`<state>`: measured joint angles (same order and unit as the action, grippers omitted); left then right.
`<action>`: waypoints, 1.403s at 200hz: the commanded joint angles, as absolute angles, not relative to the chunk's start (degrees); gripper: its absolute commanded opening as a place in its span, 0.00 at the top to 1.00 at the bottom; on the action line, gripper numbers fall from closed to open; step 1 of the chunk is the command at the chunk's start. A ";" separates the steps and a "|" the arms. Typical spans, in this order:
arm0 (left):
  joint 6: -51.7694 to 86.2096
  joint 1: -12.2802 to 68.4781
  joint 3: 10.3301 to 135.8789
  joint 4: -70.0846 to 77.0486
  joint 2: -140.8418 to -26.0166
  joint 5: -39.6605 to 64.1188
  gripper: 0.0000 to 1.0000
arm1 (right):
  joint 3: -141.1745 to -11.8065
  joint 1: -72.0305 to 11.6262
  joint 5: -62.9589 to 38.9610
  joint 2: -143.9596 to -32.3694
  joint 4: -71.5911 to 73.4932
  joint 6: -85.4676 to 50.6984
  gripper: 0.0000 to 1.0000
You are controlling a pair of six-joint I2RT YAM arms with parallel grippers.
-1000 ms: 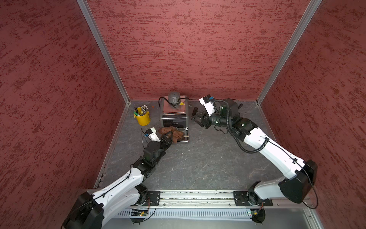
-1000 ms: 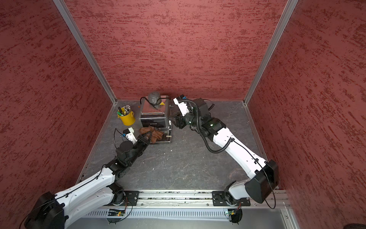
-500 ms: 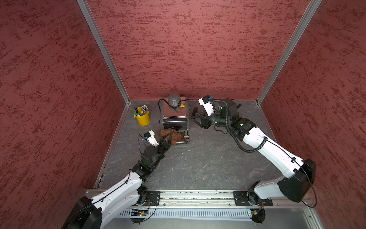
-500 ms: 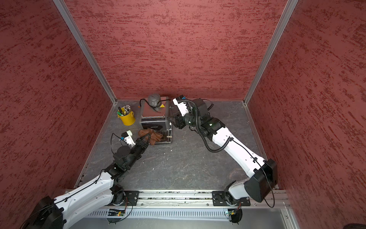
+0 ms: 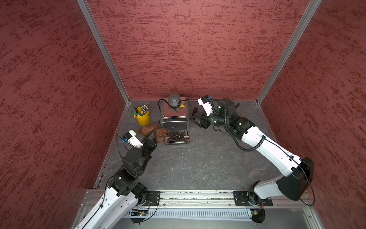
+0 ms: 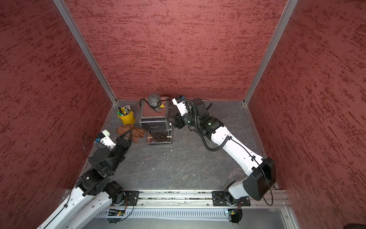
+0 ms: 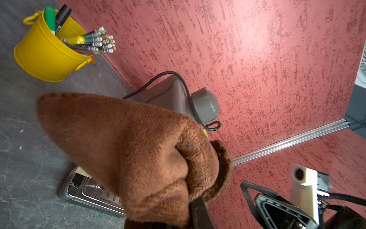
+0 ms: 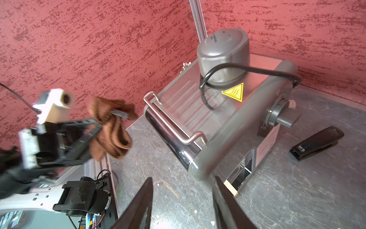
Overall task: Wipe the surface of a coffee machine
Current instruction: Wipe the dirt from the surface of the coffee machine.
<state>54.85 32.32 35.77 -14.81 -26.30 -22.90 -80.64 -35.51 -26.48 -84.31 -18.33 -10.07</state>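
Cloth (image 5: 145,130), brown and bunched, is pinched in your left gripper (image 5: 154,132) just left of the coffee machine (image 5: 174,119); your right gripper (image 5: 193,119) hangs beside its right side, fingers half-spread.

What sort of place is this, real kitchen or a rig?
Likely a robot test cell, not a kitchen: red textured walls in aluminium framing, robot arms on a base rail, and a coffee machine beside a yellow pen bucket.
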 commanded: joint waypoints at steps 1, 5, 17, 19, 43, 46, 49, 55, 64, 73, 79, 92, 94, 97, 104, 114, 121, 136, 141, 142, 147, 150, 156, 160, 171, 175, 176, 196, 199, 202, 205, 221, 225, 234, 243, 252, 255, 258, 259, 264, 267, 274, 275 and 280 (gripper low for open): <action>46.09 31.40 45.52 -28.45 -33.71 -19.37 1.00 | -83.20 -35.16 -25.53 -86.07 -18.33 -10.63 0.51; 45.05 31.19 47.67 -29.47 -35.73 -18.22 1.00 | -83.36 -35.16 -25.57 -86.28 -18.21 -10.61 0.51; 42.11 30.73 54.53 -32.18 -42.06 -14.48 1.00 | -83.94 -35.16 -25.25 -86.83 -17.95 -10.56 0.51; 41.71 30.60 55.62 -32.70 -43.10 -13.77 1.00 | -84.00 -35.16 -25.25 -86.90 -18.00 -10.55 0.51; 38.41 28.21 67.16 -36.61 -54.31 -5.04 1.00 | -85.48 -35.16 -24.14 -87.82 -18.52 -10.14 0.51; 38.20 27.77 68.40 -36.91 -55.58 -3.74 1.00 | -85.52 -35.16 -23.91 -87.81 -18.48 -10.02 0.51; 38.09 27.43 69.59 -37.16 -56.87 -2.68 1.00 | -85.52 -35.16 -23.70 -87.80 -18.46 -10.05 0.51; 37.80 27.09 71.62 -37.50 -59.35 -0.59 1.00 | -85.44 -35.16 -23.19 -87.68 -18.39 -9.94 0.51; 37.24 26.98 74.88 -37.84 -62.83 2.00 1.00 | -85.19 -35.17 -22.33 -87.46 -18.28 -9.76 0.51; 37.04 27.07 77.63 -38.22 -65.86 3.81 1.00 | -85.03 -35.16 -21.28 -87.29 -18.49 -9.51 0.51; 37.05 27.23 78.92 -38.16 -67.51 4.84 1.00 | -85.05 -35.16 -20.79 -87.21 -18.75 -9.25 0.51; 37.14 27.33 81.24 -38.29 -70.63 6.73 1.00 | -84.99 -35.09 -19.66 -86.94 -19.16 -8.83 0.51; 37.12 27.33 81.61 -38.38 -71.05 6.89 1.00 | -84.90 -35.07 -19.46 -86.93 -19.23 -8.71 0.51; 37.12 27.29 82.04 -38.59 -71.77 7.28 1.00 | -84.84 -35.07 -19.21 -86.78 -19.25 -8.64 0.51; 37.16 27.34 83.10 -39.19 -73.35 8.21 1.00 | -84.64 -35.07 -18.71 -86.62 -19.25 -8.47 0.51; 37.10 27.42 84.28 -40.03 -75.49 9.76 1.00 | -84.45 -34.90 -18.30 -86.57 -19.25 -8.37 0.51; 36.84 27.50 84.70 -40.53 -76.69 10.58 1.00 | -84.33 -34.81 -18.09 -86.57 -19.18 -8.31 0.51; 36.59 27.38 84.77 -41.70 -78.16 11.10 1.00 | -84.28 -34.55 -17.94 -86.74 -19.25 -8.35 0.51; 36.48 27.13 84.59 -42.10 -78.19 11.00 1.00 | -84.29 -34.50 -17.93 -86.87 -19.29 -8.28 0.51; 36.48 27.10 84.52 -42.19 -78.12 10.95 1.00 | -84.29 -34.48 -17.93 -86.85 -19.31 -8.27 0.51; 36.53 26.64 84.24 -42.54 -77.80 10.70 1.00 | -84.31 -34.39 -17.93 -86.90 -19.38 -8.27 0.51; 36.49 26.30 83.98 -42.78 -77.49 10.60 1.00 | -84.29 -34.37 -17.89 -86.92 -19.34 -8.34 0.51; 36.48 25.39 83.26 -43.18 -76.59 10.51 1.00 | -84.37 -34.28 -17.93 -86.92 -19.25 -8.25 0.51; 36.63 24.70 82.70 -43.42 -75.84 10.48 1.00 | -84.37 -34.27 -18.01 -86.97 -19.25 -8.30 0.51; 36.82 21.89 81.14 -44.27 -73.38 10.79 1.00 | -84.35 -34.23 -18.10 -87.06 -19.25 -8.32 0.51; 36.85 20.88 80.58 -44.71 -72.57 10.93 1.00 | -84.34 -34.19 -18.07 -87.10 -19.25 -8.33 0.51; 36.84 20.55 80.46 -44.86 -72.32 10.96 1.00 | -84.40 -34.19 -18.13 -87.10 -19.25 -8.34 0.51; 35.85 15.59 78.90 -49.11 -68.63 11.47 1.00 | -84.66 -34.11 -18.43 -87.52 -19.47 -8.33 0.51; 35.61 15.03 78.79 -49.84 -68.27 11.51 1.00 | -84.72 -34.10 -18.43 -87.58 -19.47 -8.31 0.51; 35.32 14.50 78.65 -50.51 -67.88 11.45 1.00 | -84.68 -34.10 -18.52 -87.65 -19.51 -8.29 0.51; 35.11 14.08 78.51 -50.90 -67.53 11.62 1.00 | -84.78 -34.10 -18.54 -87.63 -19.51 -8.30 0.51; 34.89 13.06 77.56 -52.02 -66.30 13.06 1.00 | -84.81 -34.01 -18.54 -87.82 -19.53 -8.52 0.51; 34.93 13.09 77.31 -52.03 -66.12 13.48 1.00 | -84.89 -34.01 -18.54 -87.80 -19.51 -8.51 0.51; 35.65 13.47 76.60 -51.34 -65.87 14.56 1.00 | -84.94 -34.01 -18.60 -87.91 -19.71 -8.59 0.51; 36.39 14.43 75.70 -49.84 -65.54 15.43 1.00 | -85.11 -34.01 -18.71 -88.02 -19.78 -8.65 0.51; 37.18 15.86 74.95 -48.25 -65.18 15.40 1.00 | -85.33 -34.01 -18.74 -88.07 -19.91 -8.76 0.51; 37.36 16.51 74.75 -47.68 -65.06 15.24 1.00 | -85.34 -34.01 -18.88 -88.07 -19.95 -8.87 0.51; 37.54 17.11 74.54 -47.13 -64.96 15.13 1.00 | -85.41 -34.01 -18.89 -88.09 -19.97 -8.80 0.51; 37.67 17.21 74.49 -46.94 -64.91 15.04 1.00 | -85.42 -34.01 -18.90 -88.12 -19.96 -8.79 0.51; 38.08 18.34 74.17 -45.98 -64.78 14.66 1.00 | -85.38 -34.01 -18.98 -88.00 -20.03 -8.86 0.51; 38.39 19.01 73.99 -45.30 -64.70 14.52 1.00 | -85.36 -34.01 -19.03 -88.00 -20.04 -8.87 0.51; 39.11 20.58 73.45 -43.38 -64.69 14.32 1.00 | -85.23 -34.01 -19.11 -87.82 -20.00 -8.85 0.51; 39.20 20.84 73.33 -43.05 -64.69 14.28 1.00 | -85.24 -34.01 -19.14 -87.86 -19.97 -8.91 0.51; 39.84 22.07 72.83 -41.74 -64.69 14.13 1.00 | -85.10 -34.01 -19.12 -87.74 -19.96 -8.89 0.51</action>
